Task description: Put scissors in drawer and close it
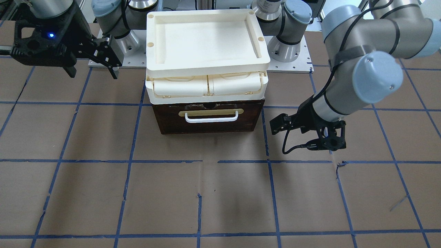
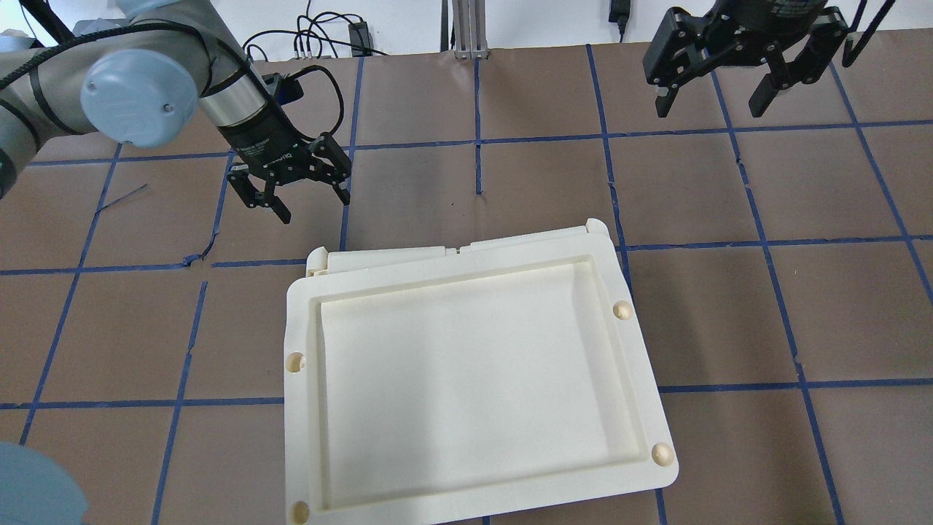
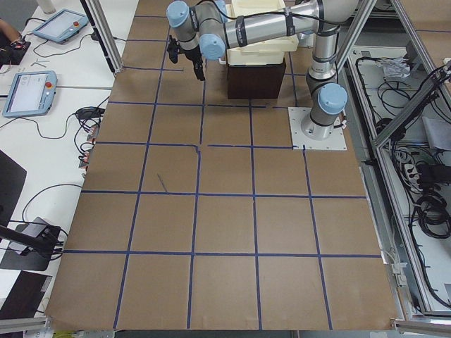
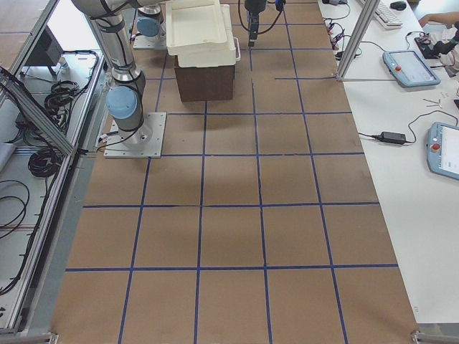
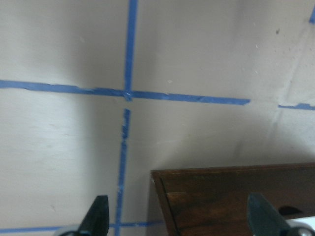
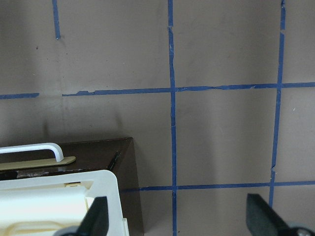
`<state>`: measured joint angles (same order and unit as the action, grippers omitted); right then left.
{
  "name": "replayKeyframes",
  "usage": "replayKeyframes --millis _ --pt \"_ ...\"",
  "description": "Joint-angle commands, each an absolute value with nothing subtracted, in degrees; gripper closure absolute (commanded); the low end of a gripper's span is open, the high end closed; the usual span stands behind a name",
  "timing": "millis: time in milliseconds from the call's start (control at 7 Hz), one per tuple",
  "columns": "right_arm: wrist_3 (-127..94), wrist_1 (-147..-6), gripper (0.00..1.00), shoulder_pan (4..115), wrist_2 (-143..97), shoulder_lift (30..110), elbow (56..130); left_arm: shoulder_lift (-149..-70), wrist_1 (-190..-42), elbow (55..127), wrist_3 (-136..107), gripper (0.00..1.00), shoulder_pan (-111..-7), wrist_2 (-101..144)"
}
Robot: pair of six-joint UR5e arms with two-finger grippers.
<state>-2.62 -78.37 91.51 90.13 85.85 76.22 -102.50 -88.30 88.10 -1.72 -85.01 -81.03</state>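
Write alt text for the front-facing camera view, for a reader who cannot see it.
A dark brown drawer with a white handle sits shut beneath a cream tray unit on a brown table gridded with blue tape. The left gripper hangs open beside it at the view's right, the right gripper open at upper left. No scissors are visible.

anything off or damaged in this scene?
Only minor wear: the blue tape is peeling at a crossing near the left gripper. The drawer looks shut; the scissors show in no view.
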Motion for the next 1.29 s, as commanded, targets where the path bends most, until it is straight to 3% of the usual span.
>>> replayKeyframes --millis 0,1143 --pt "-2.37 -79.19 0.0 91.94 91.41 85.78 76.9 -94.87 -88.33 88.24 -0.62 0.0 -83.32 -82.43" --pt "-2.29 -81.21 0.0 91.32 91.41 86.13 77.34 -92.9 -88.77 90.97 -0.62 0.0 -84.73 -88.59"
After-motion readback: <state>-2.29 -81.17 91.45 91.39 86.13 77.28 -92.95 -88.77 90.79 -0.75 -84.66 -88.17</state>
